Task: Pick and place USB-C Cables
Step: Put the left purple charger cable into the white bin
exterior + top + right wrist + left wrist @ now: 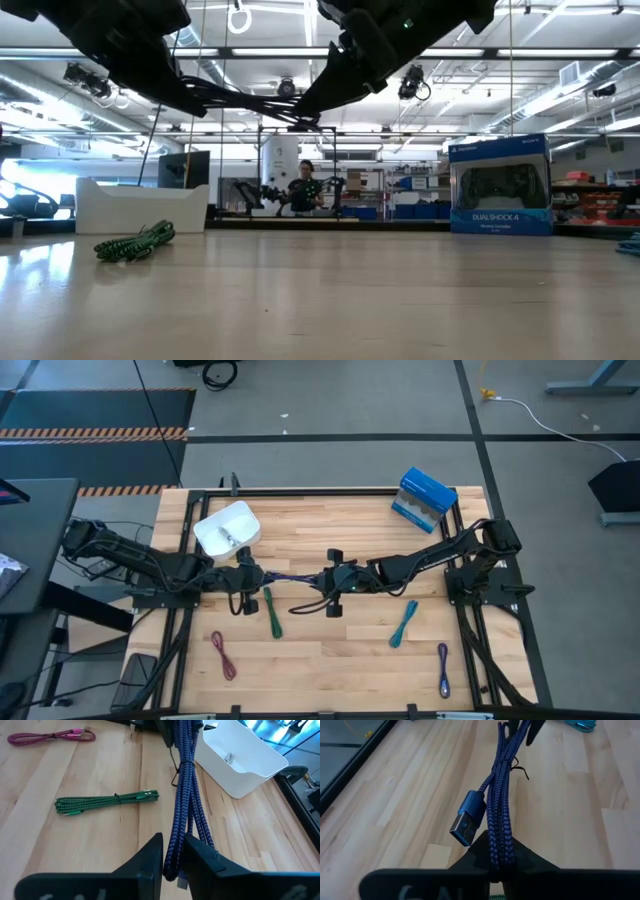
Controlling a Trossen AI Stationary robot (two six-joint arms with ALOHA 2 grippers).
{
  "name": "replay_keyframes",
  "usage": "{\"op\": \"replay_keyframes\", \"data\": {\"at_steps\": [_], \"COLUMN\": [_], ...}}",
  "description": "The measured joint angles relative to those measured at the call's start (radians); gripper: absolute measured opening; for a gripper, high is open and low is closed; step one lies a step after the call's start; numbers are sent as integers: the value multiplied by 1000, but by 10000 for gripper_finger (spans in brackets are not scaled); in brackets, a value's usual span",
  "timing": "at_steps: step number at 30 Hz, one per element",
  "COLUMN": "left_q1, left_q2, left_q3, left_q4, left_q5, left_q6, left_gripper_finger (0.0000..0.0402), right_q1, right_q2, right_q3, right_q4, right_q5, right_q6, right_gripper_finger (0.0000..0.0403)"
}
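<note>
A dark blue-purple braided cable bundle (pixel 295 577) hangs in the air between my two grippers over the table's middle. My left gripper (pixel 250 575) is shut on one end and my right gripper (pixel 330 578) on the other. A blue USB plug (pixel 467 817) sticks out of the bundle. Lying flat on the table are a green cable (pixel 272 612), a teal one (pixel 404 623), a magenta one (pixel 223 655) and a purple one (pixel 443 668). The white tray (pixel 227 528) holds a small silvery item (pixel 229 757). My left gripper pinches the bundle's end (pixel 496 857) between its two fingers, which slant down toward the table's right, along the bundle. The bundle is lifted clear and runs fairly straight to the other gripper. My right gripper pinches the opposite looped end (pixel 172 857) between its two fingers (pixel 150 852), slanting down from the table's right, along the bundle. The bundle is clear of the table.
A blue and white box (pixel 425 498) stands at the far right of the table. The tray (pixel 140 205) sits far left, just behind my left gripper. A person (pixel 305 190) is in the room beyond the table. Bare wood lies along the near middle.
</note>
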Motion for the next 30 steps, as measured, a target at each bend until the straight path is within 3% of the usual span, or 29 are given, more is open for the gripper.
{"op": "replay_keyframes", "data": {"at_steps": [8, 16, 23, 30], "left_q1": [0, 1, 7, 103], "left_q2": [0, -81, -216, -264], "left_q3": [0, 0, 1, 1], "left_q4": [-129, -256, -353, -583], "left_q5": [-83, -296, -520, -533], "left_q6": [-76, -216, -239, -436], "left_gripper_finger": [20, 20, 20, 20], "right_q1": [0, 0, 4, 5], "right_q2": [-10, -63, -82, -84], "right_q3": [0, 0, 0, 0], "right_q4": [-7, -42, -73, -99], "right_q5": [54, 207, 214, 215], "right_q6": [-68, -95, -88, -69], "right_gripper_finger": [93, 123, 128, 128]}}
